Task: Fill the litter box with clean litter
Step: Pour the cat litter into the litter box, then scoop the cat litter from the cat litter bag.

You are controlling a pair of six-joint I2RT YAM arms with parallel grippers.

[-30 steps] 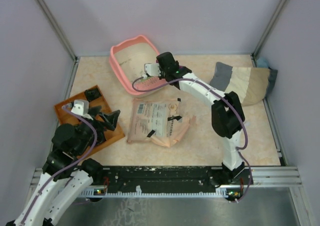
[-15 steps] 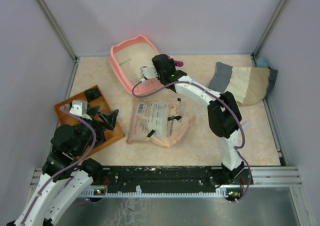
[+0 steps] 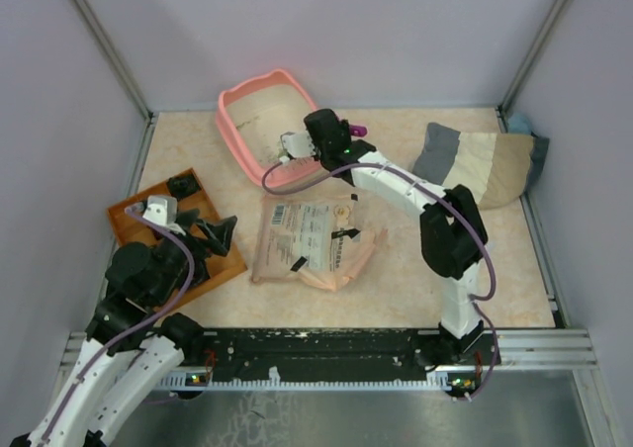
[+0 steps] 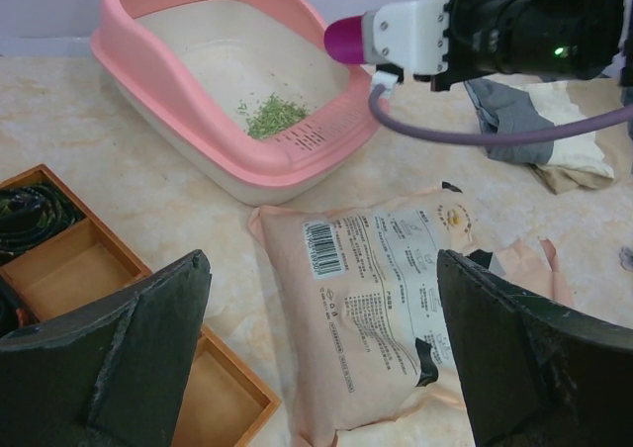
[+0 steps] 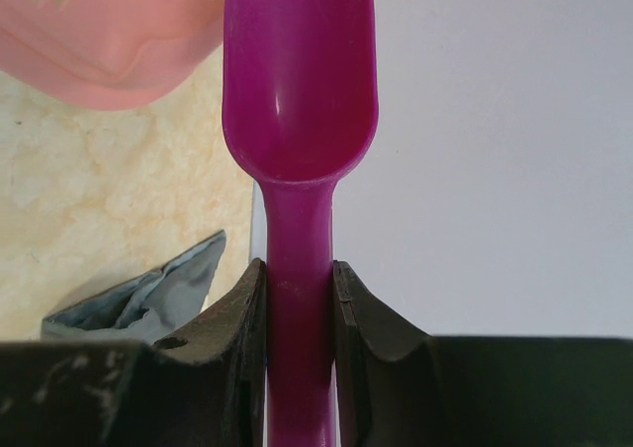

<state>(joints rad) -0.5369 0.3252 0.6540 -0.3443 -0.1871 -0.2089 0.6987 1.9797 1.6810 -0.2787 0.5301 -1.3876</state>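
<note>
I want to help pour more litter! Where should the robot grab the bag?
Probably the crumpled flap at the bag's near right corner, pinched from above. The bag lies flat and looks too wide for the jaws, but that flap is thin and sticks out. The open left gripper faces the bag.

Left gripper (image 4: 321, 259) fingers spread wide, with the paper bag (image 4: 376, 299) lying flat between and below them. Orange tray (image 4: 89, 269) sits just beside the left finger. Ahead of the tips is a bare table (image 4: 148, 200) strip, then the litter box (image 4: 178, 121) wall. Right arm (image 4: 514, 32) and its cable (image 4: 475, 135) cross ahead-right. Right gripper (image 5: 299, 279) gap is filled by the scoop (image 5: 297, 91) handle, no room between.
</note>
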